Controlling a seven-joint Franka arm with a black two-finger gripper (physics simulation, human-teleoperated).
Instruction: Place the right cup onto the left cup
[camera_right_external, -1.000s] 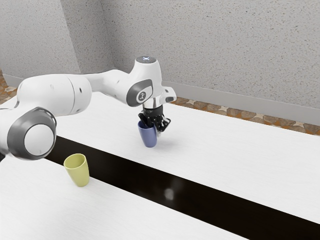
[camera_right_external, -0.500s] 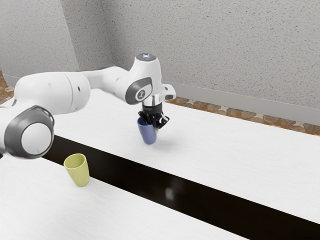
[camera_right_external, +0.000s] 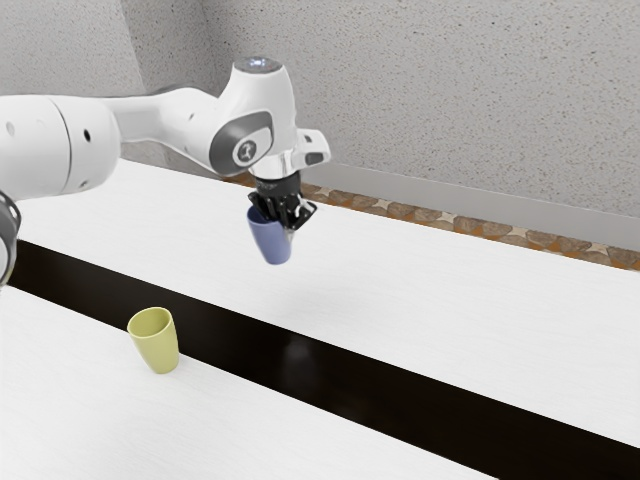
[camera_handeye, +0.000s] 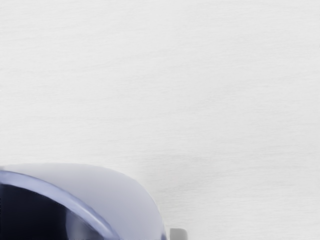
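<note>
My gripper hangs above the white table, shut on the wall of the blue cup at its rim. The cup is off the table, mouth up and slightly tilted. In the wrist view the blue cup is at the lower edge, its dark inside partly seen, with a small grey fingertip beside its outer wall. The yellow cup stands upright, mouth up, on the table toward the exterior view's lower left, apart from the blue cup.
The white table carries a long dark strip, running diagonally between the raised blue cup and the yellow cup's side. A speckled wall rises behind the table, beyond a stone-patterned floor.
My gripper has risen and shifted toward the exterior view's left, carrying the blue cup up off the table. The yellow cup has stayed where it was.
</note>
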